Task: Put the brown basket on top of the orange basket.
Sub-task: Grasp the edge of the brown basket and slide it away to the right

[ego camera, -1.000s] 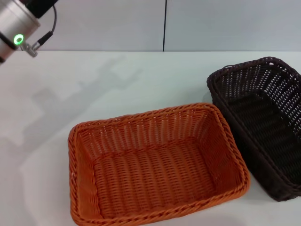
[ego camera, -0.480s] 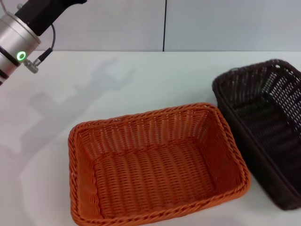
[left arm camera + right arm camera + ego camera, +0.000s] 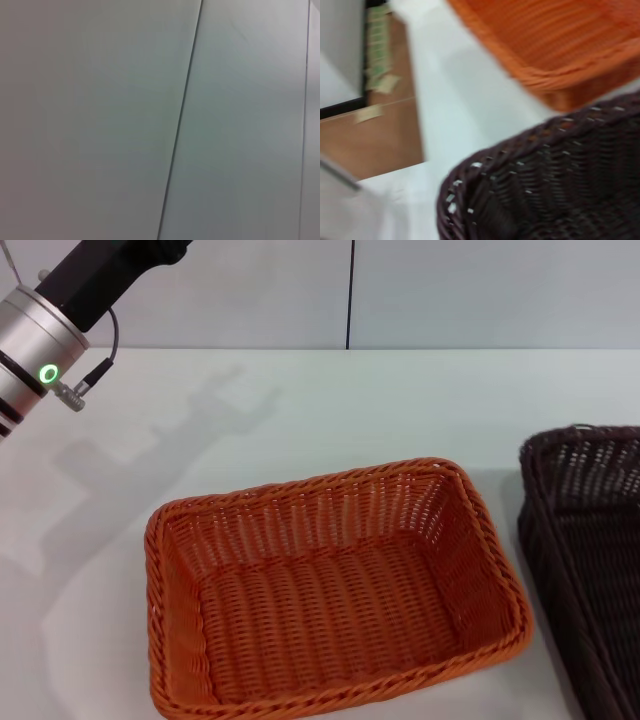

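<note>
White table (image 3: 350, 410) holds orange basket (image 3: 330, 590), brown basket (image 3: 590, 540) beside it.

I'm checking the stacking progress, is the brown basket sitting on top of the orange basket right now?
No, the brown basket is beside the orange basket, off to its right, with white table showing between them.
</note>
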